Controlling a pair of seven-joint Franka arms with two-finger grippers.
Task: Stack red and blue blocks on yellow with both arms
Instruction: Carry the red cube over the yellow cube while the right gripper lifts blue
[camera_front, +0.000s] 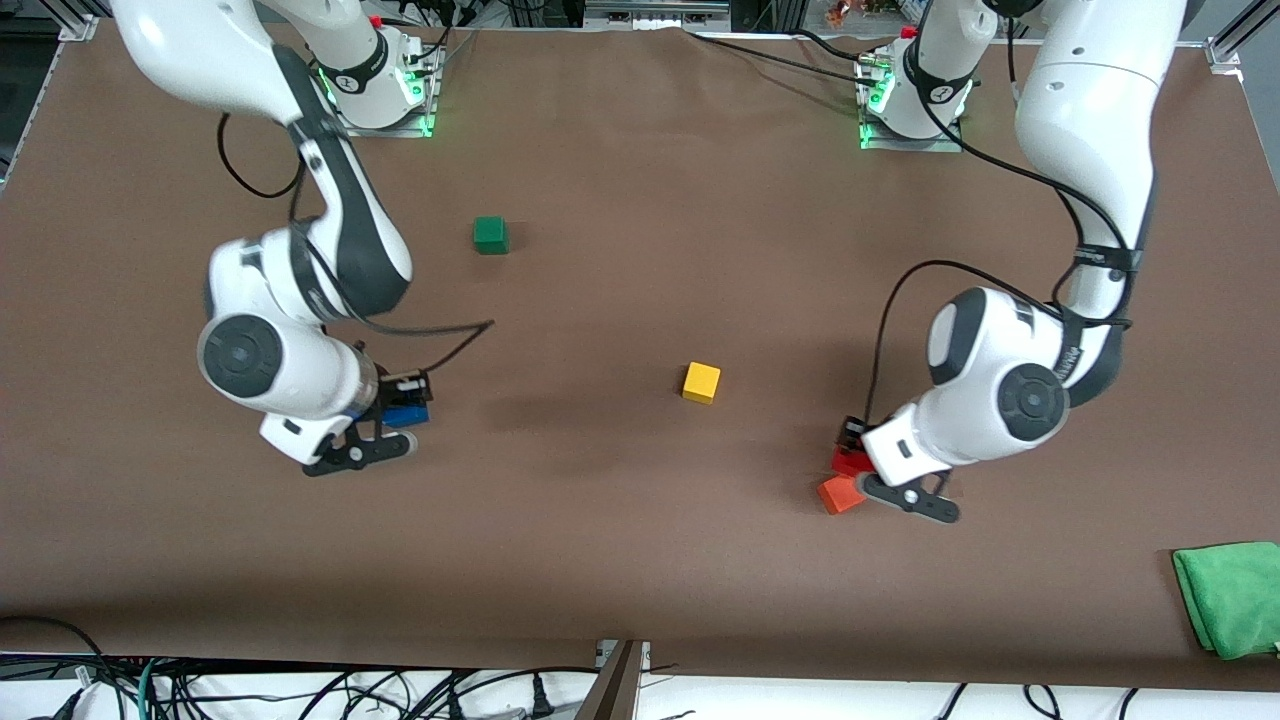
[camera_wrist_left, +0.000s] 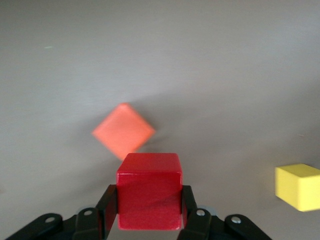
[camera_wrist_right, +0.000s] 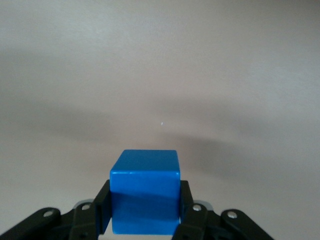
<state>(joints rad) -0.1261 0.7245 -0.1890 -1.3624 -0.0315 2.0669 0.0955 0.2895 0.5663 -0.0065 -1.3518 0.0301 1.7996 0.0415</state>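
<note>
My left gripper (camera_front: 853, 452) is shut on the deep red cube (camera_front: 848, 463), held up in the air over the table. In the left wrist view the red cube (camera_wrist_left: 149, 192) sits between both fingers (camera_wrist_left: 109, 207). My right gripper (camera_front: 402, 408) is shut on the blue cube (camera_front: 408, 417), held up in the air over the table; the right wrist view shows the blue cube (camera_wrist_right: 145, 197) clamped between its fingers (camera_wrist_right: 102, 212). The yellow cube (camera_front: 701, 382) stands alone mid-table between the two grippers; it also shows in the left wrist view (camera_wrist_left: 298, 186).
A lighter orange-red cube (camera_front: 840, 494) lies on the table below the red cube, nearer the front camera; it also shows in the left wrist view (camera_wrist_left: 123, 131). A green cube (camera_front: 490, 234) sits nearer the bases. A green cloth (camera_front: 1230, 598) lies at the table's corner.
</note>
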